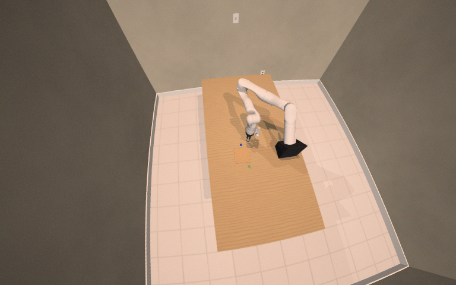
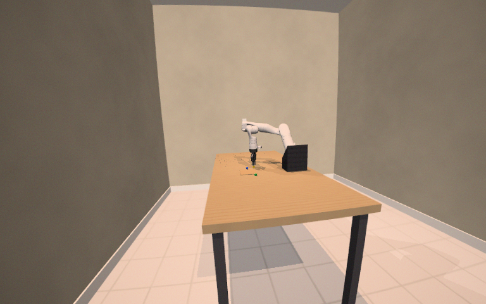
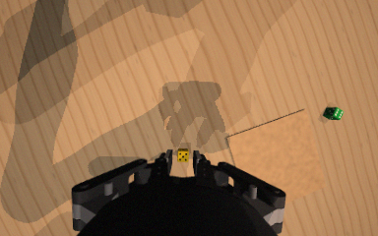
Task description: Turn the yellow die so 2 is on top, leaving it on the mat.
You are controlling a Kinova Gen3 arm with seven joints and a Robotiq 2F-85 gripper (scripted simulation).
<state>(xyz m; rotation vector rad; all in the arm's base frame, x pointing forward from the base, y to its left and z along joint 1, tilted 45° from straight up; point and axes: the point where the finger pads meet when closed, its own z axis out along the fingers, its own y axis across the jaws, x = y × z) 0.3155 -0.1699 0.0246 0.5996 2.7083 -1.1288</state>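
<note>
"Start with the big things."

"The table (image 1: 265, 198) (image 2: 283, 203) (image 3: 363, 49) carries it all. The white arm (image 1: 289, 123) (image 2: 262, 128) rises from its black base (image 1: 287, 149) (image 2: 295, 158) at one long edge."

"And the claw?"

"The gripper (image 1: 247, 140) (image 2: 253, 164) (image 3: 182, 156) points down, farther toward the short edge by the wall than the mat (image 1: 242, 155) (image 2: 247, 173) (image 3: 275, 157). It's partly open and grips nothing; the wrist view shows a gap on each side of the die."

"Which die?"

"The yellow die (image 2: 253, 166) (image 3: 183, 155), between the fingertips, on bare wood off the mat. The mat lies nearer the long edge opposite the base."

"The others?"

"The blue die (image 1: 240, 144) (image 2: 247, 168) is off the mat on the wall-side short edge's side; the green die (image 1: 249, 166) (image 2: 255, 174) (image 3: 333, 113) is off it toward the opposite short edge."

"So how far along?"

"Early, I'd say. The fingers are lined up, but gripping, turning to 2, placing on the mat and release all remain. The yellow face showing looks like a five."

"Seen from everywhere?"

"Only the wrist view gives those pips, and it lacks the blue die. The top view shows blue but I can't make out yellow there; the exterior view has all three, too small to read."
</note>
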